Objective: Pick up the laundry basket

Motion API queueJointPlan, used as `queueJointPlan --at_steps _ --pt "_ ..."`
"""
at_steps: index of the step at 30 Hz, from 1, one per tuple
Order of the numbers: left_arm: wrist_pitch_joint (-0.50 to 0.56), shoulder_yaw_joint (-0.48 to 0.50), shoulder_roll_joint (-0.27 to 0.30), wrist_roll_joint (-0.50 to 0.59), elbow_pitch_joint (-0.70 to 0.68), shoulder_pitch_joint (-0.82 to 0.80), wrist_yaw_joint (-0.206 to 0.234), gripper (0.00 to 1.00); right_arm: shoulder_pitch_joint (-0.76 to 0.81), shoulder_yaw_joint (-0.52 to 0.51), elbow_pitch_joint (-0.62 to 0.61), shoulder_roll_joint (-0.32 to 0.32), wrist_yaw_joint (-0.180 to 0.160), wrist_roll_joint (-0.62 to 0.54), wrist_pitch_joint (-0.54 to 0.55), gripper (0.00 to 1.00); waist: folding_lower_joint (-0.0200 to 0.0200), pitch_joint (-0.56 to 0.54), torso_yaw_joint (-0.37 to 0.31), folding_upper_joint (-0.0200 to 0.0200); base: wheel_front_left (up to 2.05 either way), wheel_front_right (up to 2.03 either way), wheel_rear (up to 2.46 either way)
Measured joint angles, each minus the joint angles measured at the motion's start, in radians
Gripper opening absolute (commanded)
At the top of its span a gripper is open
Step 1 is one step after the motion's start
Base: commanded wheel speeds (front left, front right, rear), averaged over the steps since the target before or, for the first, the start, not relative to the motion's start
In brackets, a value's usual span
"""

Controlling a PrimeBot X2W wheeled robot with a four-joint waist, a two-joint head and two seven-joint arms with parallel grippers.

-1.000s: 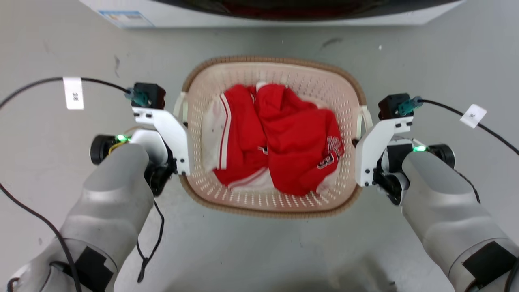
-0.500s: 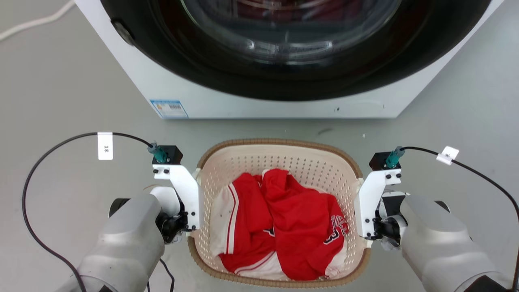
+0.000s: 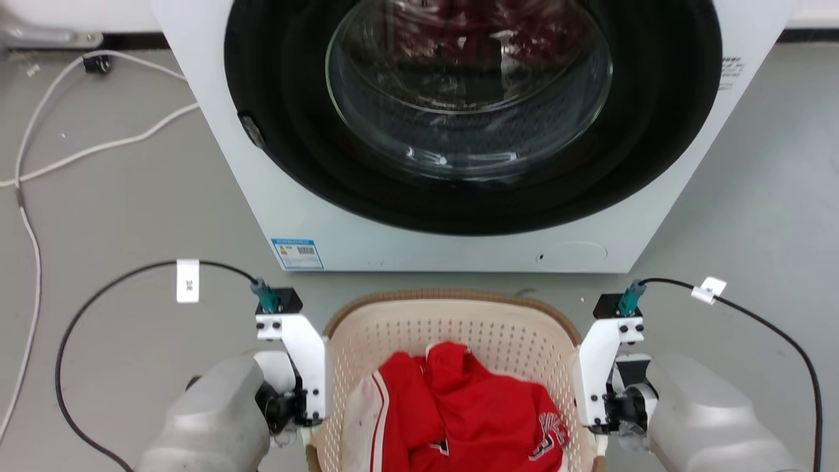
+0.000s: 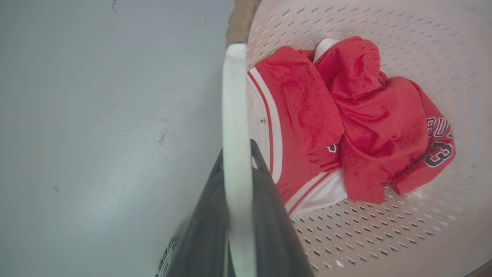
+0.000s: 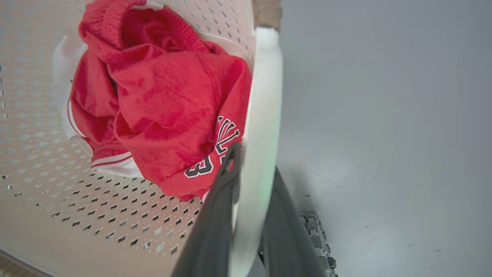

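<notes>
Judging from the left gripper and right gripper, each pinched shut on a white handle of the laundry basket, lifting is in hand, and a level, matched raise is called for.

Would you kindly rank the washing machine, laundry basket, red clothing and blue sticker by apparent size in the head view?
1. White front-loading washing machine
2. Cream perforated plastic laundry basket, partly cropped
3. Red fabric clothing
4. Blue rectangular sticker
</notes>
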Motion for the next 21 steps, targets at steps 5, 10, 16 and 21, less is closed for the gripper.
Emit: queueJointPlan --at_steps 5,10,16,21 --pt "0.026 -0.018 -0.007 -0.025 0.009 0.036 0.000 0.00 0.028 0.006 0.007 -0.001 0.000 0.020 0.044 0.00 0.0000 -0.065 0.002 0.0000 0.00 0.00 0.00" --pt "0.033 -0.028 -0.015 -0.040 0.014 0.051 0.000 0.00 0.043 0.008 0.019 0.000 0.000 0.025 0.049 0.00 0.0000 -0.126 0.005 0.0000 0.00 0.00 0.00" --pt "0.020 -0.041 -0.018 -0.049 0.019 0.055 0.000 0.00 0.053 0.014 0.023 0.000 0.000 0.029 0.054 0.00 0.0001 -0.172 0.004 0.0000 0.00 0.00 0.00" --pt "0.011 -0.045 -0.019 -0.061 0.020 0.054 0.000 0.00 0.044 0.027 0.025 0.000 0.000 0.019 0.037 0.00 0.0001 -0.191 0.002 0.0000 0.00 0.00 0.00"
